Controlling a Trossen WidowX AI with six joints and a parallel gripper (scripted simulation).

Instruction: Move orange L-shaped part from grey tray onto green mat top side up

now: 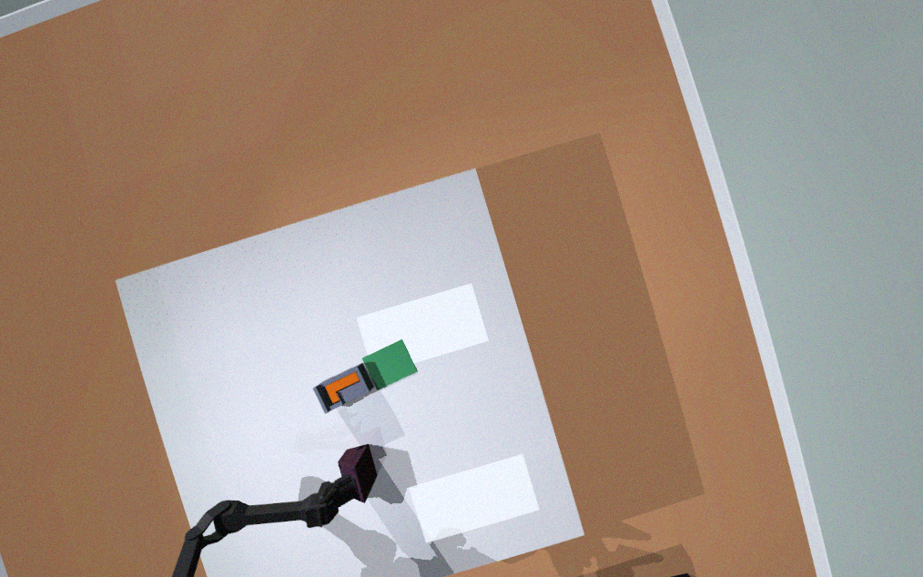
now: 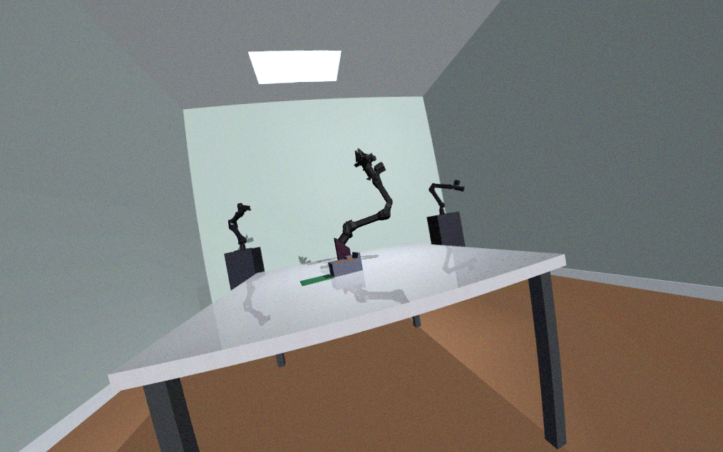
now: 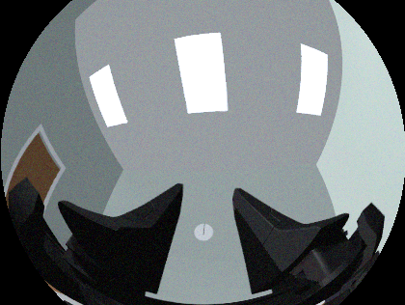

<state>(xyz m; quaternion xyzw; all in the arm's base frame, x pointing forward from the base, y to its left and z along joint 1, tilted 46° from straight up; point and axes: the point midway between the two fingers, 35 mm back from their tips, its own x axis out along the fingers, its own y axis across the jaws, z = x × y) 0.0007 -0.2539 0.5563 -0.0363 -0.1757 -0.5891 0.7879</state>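
Progress nil: orange part [image 1: 339, 387] flush in tray [image 1: 325, 401] pocket near surface [image 1: 224, 326] centre, green mat [image 1: 390, 363] alongside. End effector [image 2: 364, 157] raised overhead, half-parted, grasping nothing. Press, pinch, lift, placement all outstanding.

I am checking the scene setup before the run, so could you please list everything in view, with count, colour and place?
Table: one, white top, dark legs, mid-room.
Tray: one, grey, mid-table.
L-shaped part: one, orange, flush in the tray pocket.
Mat: one, green, right beside the tray.
Pedestals with small arms: two, dark, behind the table.
Ceiling lights: three in the wrist view, white.
Floor: brown.
Arm: one, black, on a purple base, raised.
Pincer: one, black, partly open, holding nothing, pointing at the ceiling.
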